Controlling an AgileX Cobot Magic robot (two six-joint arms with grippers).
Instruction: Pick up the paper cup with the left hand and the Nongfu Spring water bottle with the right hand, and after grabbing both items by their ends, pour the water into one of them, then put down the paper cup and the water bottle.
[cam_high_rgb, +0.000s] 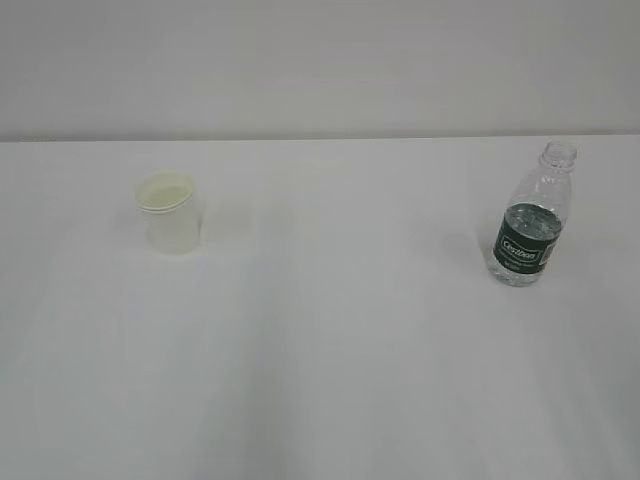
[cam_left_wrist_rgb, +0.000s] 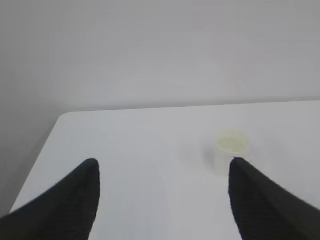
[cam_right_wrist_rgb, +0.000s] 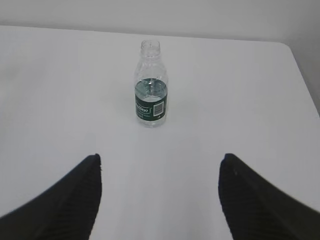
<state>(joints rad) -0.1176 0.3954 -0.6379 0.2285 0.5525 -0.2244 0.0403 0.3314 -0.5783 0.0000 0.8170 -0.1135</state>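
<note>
The white paper cup (cam_high_rgb: 170, 213) stands upright on the left of the white table, cream inside showing. The clear water bottle (cam_high_rgb: 533, 215), green-labelled and uncapped, stands on the right with water in its lower part. Neither arm shows in the exterior view. In the left wrist view my left gripper (cam_left_wrist_rgb: 163, 162) is open and empty; the paper cup (cam_left_wrist_rgb: 231, 150) sits ahead, beyond the right fingertip (cam_left_wrist_rgb: 240, 167). In the right wrist view my right gripper (cam_right_wrist_rgb: 160, 157) is open and empty, with the bottle (cam_right_wrist_rgb: 150, 85) well ahead, roughly centred between the fingers.
The table (cam_high_rgb: 330, 330) is plain white with a pale wall behind it. Its left edge and rounded far corner (cam_left_wrist_rgb: 62, 117) show in the left wrist view, its right far corner (cam_right_wrist_rgb: 290, 47) in the right wrist view.
</note>
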